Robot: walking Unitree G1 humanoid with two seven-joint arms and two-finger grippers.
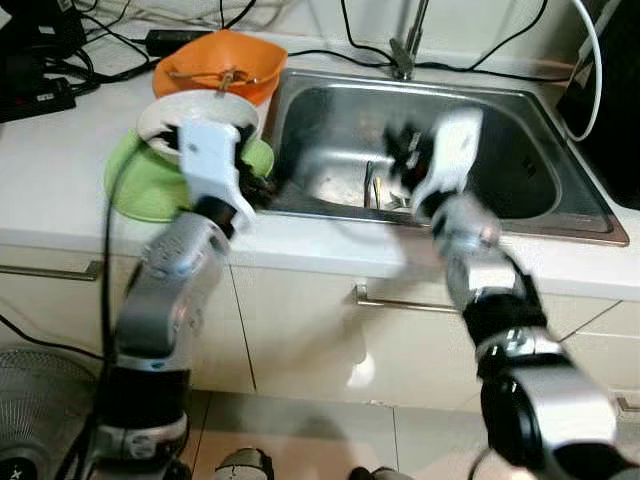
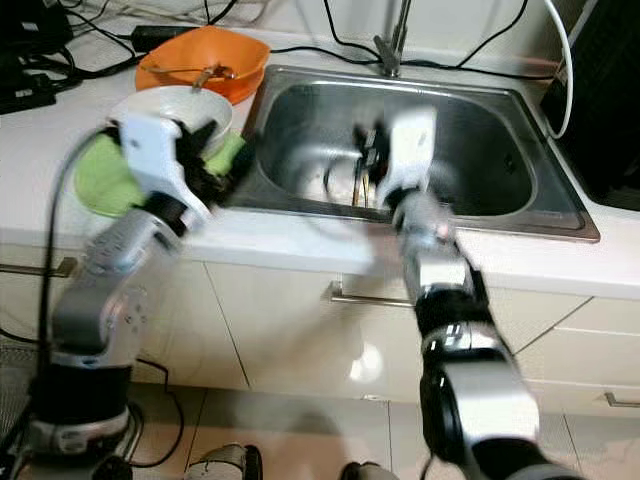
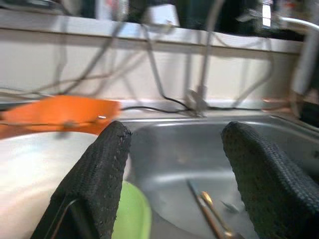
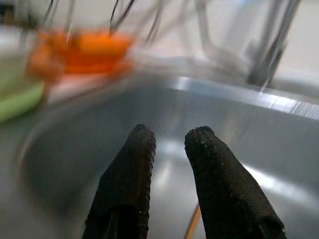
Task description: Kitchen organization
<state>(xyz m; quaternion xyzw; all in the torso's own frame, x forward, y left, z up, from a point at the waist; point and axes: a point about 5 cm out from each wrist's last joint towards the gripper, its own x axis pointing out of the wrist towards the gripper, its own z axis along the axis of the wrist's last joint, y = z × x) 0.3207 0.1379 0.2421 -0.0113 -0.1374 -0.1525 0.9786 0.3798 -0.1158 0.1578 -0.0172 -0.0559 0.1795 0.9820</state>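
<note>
You're facing a white countertop (image 1: 60, 170) with a steel sink (image 1: 520, 130) set in it, faucet (image 1: 408, 45) at its back edge. Black cables (image 1: 330, 55) trail behind the sink along a pale wall. Below the sink: cream cabinet doors (image 1: 330, 340), metal handles (image 1: 400, 302), glossy tiled floor (image 1: 320, 430).

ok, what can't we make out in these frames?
- Utensils in the sink: small and partly behind the right claw in the head views; type unclear.
- Right wrist view: motion blur smears the orange bowl.
- White bowl: contents hidden by the left claw.
</note>
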